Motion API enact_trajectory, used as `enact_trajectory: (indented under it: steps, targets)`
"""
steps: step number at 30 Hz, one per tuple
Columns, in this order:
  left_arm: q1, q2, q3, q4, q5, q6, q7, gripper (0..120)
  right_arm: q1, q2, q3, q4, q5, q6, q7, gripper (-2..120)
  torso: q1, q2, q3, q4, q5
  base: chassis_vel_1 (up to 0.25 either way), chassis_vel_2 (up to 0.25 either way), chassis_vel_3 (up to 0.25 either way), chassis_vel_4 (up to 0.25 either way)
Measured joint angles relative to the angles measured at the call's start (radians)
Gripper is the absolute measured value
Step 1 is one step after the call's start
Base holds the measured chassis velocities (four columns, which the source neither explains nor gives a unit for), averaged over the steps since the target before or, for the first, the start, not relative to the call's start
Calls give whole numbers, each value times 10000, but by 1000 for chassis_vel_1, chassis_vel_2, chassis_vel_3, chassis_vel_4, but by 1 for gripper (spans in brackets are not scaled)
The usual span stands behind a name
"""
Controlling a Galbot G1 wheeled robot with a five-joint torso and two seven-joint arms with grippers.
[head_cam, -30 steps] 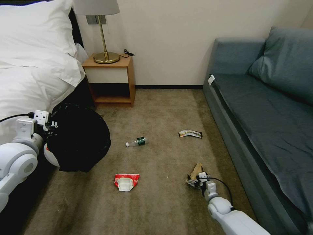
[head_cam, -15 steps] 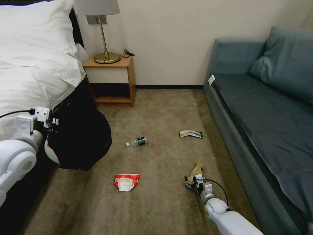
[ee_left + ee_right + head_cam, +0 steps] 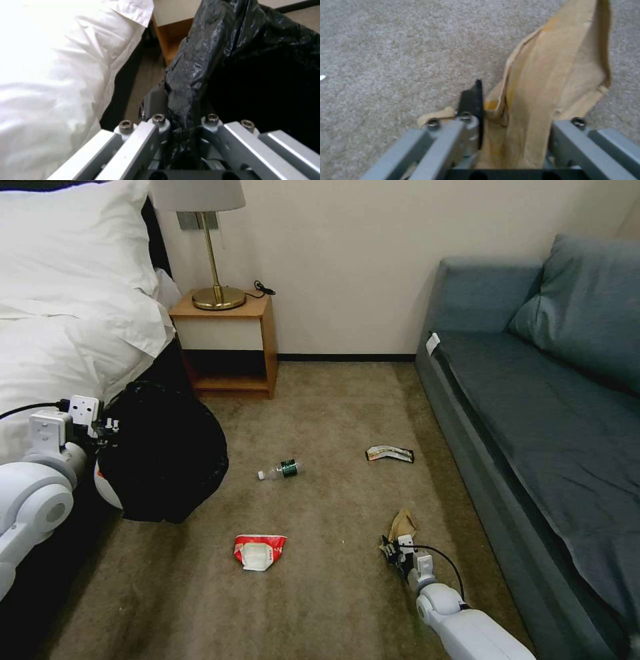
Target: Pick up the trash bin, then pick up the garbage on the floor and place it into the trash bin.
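Observation:
The trash bin (image 3: 167, 453), white with a black bag over its rim, hangs tilted beside the bed. My left gripper (image 3: 107, 430) is shut on its bag-covered rim (image 3: 186, 100). At the lower right, my right gripper (image 3: 393, 547) is down at the floor (image 3: 320, 593). Its fingers are closing around the crumpled brown paper (image 3: 403, 525), which fills the gap between them in the right wrist view (image 3: 553, 82) and touches the carpet. More garbage lies on the carpet: a clear bottle (image 3: 280, 470), a red-and-white packet (image 3: 259, 551) and a flat wrapper (image 3: 389, 453).
The bed with white linen (image 3: 60, 327) is at the left, close to the bin. A wooden nightstand (image 3: 230, 347) with a brass lamp stands at the back wall. A blue-grey sofa (image 3: 547, 413) runs along the right, close to my right arm.
My right gripper has shifted slightly left and narrowed around the brown paper. My left arm has raised the bin a little.

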Motion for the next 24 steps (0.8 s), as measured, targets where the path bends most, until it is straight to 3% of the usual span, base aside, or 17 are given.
enact_trajectory:
  steps: [4, 17, 24]
  targets:
    - [-114, -64, 110, 50, 26, -3, 7, 4, -27, -238, 36, 394, 117, -30, -47, 0, 1, 0, 0, 0, -1, 0, 0, 0, 0]
    - [-141, -267, 182, 85, 92, -6, -8, 4, 655, -641, -528, 1701, 110, 444, -267, 0, 0, 0, 0, 2, 0, 0, 0, 0, 0]
    - [-274, -509, 313, 191, 187, -56, -6, 4, 1815, -694, -1130, 3131, 394, 772, -701, 0, 1, 0, -1, -1, -3, 0, 0, 0, 0]
